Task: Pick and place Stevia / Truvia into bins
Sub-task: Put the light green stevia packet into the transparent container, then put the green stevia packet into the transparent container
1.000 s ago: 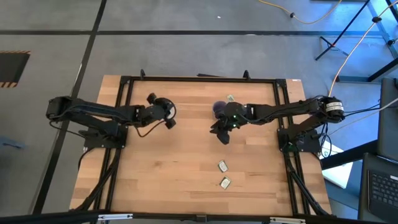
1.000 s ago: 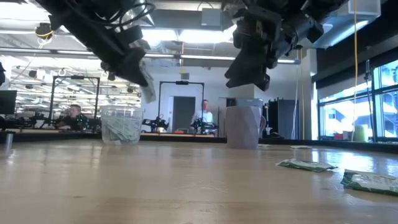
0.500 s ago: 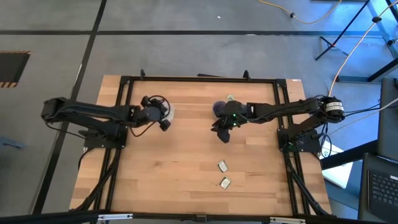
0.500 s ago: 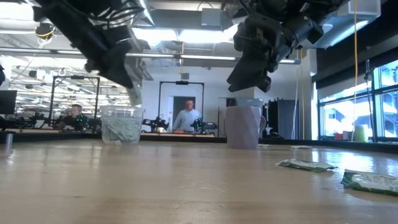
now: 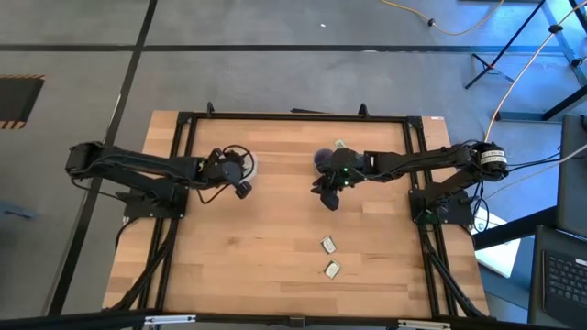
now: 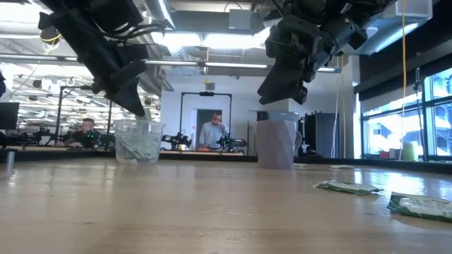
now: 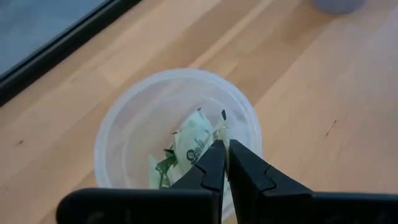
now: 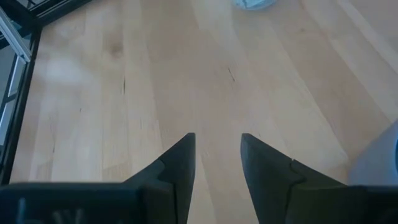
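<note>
Stevia / Truvia packets lie crumpled inside the clear cup, straight below the left gripper, whose jaws are pressed together with a pale packet edge visible between them. Half a second ago those jaws hung a little above and beside the cup; a second ago a pale packet dangled from them. Now they have come down over the cup's mouth and the packet is still pinched at their tips, so my reading is that it has not been released yet and one more delivery is nearly done. In the low view the left gripper sits just above the cup's rim, near it but apparently not touching.

The right gripper has not moved over the same second. It hovers just beside the purple-grey mug, jaws parted by a moderate gap and empty, bare worktop beneath them.

Packets remain to be sorted: two loose ones lie on the worktop well apart from both sets of jaws, on the right arm's side, and another lies just beyond the mug. The task looks partway through.
</note>
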Controlling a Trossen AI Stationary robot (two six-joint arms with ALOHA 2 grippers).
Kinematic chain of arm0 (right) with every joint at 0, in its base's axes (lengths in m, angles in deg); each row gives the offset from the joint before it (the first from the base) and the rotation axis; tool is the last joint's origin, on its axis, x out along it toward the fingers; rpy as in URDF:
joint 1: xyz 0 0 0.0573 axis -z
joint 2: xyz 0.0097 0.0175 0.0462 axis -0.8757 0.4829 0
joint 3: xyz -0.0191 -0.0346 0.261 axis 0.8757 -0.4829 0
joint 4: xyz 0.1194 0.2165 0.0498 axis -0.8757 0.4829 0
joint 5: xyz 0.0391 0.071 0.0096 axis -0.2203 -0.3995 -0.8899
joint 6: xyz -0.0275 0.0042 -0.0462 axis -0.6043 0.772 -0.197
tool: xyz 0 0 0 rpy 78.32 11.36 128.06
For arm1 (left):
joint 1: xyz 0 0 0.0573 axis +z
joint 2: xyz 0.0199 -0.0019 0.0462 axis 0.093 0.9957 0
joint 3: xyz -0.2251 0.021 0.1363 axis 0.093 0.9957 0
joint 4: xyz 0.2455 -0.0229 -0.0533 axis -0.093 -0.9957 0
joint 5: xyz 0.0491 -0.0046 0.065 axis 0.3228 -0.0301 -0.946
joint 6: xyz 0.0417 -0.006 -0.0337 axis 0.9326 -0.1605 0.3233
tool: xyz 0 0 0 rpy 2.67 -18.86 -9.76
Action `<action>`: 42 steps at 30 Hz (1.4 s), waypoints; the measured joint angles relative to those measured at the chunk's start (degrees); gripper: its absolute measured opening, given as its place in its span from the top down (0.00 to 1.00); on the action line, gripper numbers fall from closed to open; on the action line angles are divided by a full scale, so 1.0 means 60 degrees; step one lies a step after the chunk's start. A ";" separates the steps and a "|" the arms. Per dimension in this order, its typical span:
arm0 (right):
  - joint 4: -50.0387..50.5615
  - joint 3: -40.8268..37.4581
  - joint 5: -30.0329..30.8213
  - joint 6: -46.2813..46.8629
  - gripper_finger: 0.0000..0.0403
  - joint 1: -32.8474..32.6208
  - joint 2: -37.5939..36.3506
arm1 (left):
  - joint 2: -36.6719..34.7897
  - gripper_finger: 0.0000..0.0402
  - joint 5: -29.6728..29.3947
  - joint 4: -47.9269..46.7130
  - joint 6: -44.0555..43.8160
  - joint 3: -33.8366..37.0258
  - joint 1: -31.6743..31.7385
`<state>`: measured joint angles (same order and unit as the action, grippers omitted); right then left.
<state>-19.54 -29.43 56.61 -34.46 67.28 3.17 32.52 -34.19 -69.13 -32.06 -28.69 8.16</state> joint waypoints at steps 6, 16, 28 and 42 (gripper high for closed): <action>0.0000 0.0000 0.0000 0.0028 0.67 0.0000 0.0000 | 0.0230 0.96 0.0019 0.0040 0.0006 -0.0003 0.0393; 0.0227 0.0000 -0.0004 0.0136 0.67 0.0000 -0.0028 | 0.0166 0.85 -0.0493 0.0035 0.0988 0.0000 0.0841; 0.3209 -0.0004 0.3216 0.0827 0.67 0.0246 -0.1049 | -0.1129 0.81 -0.1782 0.0079 0.1263 0.0001 0.0266; 0.5118 -0.0650 0.4676 0.1835 0.67 0.2112 -0.0623 | -0.1066 0.82 -0.1912 0.0083 0.1267 0.0001 0.0142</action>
<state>11.17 -33.33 84.66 -23.46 79.95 -0.57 26.13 -45.66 -68.63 -24.46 -28.68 9.02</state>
